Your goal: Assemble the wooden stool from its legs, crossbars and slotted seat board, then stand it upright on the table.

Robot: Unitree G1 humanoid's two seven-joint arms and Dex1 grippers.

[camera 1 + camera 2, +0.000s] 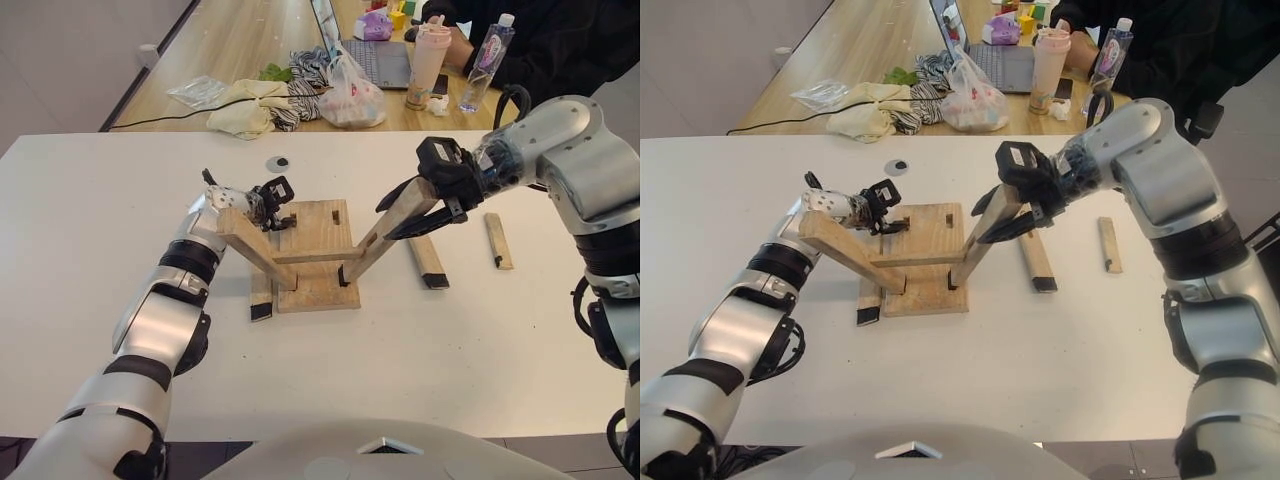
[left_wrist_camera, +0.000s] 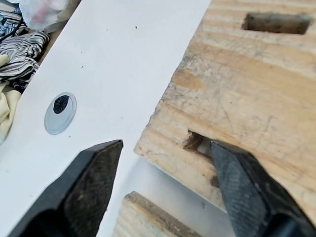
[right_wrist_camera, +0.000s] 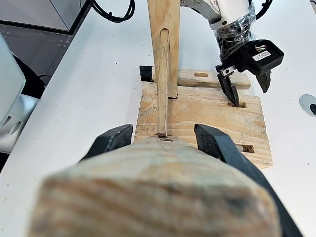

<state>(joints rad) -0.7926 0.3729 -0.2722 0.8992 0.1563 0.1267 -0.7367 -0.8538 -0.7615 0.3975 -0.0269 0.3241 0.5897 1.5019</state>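
Plainly, the half-built frame stood tilted on the seat board (image 1: 318, 225), which lay flat on the tabletop (image 1: 100, 200). The right end effector (image 1: 425, 208) was clenched on the upper end of one leg (image 1: 375, 245), a finger on each flat face. A crossbar (image 1: 312, 256) ran from that leg to a second leg (image 1: 255, 248), whose top leaned near the left wrist. The left end effector (image 1: 278, 205) was released, fingers spread above the corner slot (image 2: 195, 140) of the board and grasping nothing. A third leg (image 1: 261, 300) lay beside the board's left edge; a loose leg (image 1: 428, 262) and a short bar (image 1: 498, 240) lay on the tabletop to the right.

The parts looked like bare, stiff wood: probably light, not fragile, and rough enough to grip without slipping. The crossbar joints were likely only pushed in, so the frame could rack or pull apart. Holding each leg across its flat faces, nearer the crossbar than the tip, would probably steer the lower ends best.
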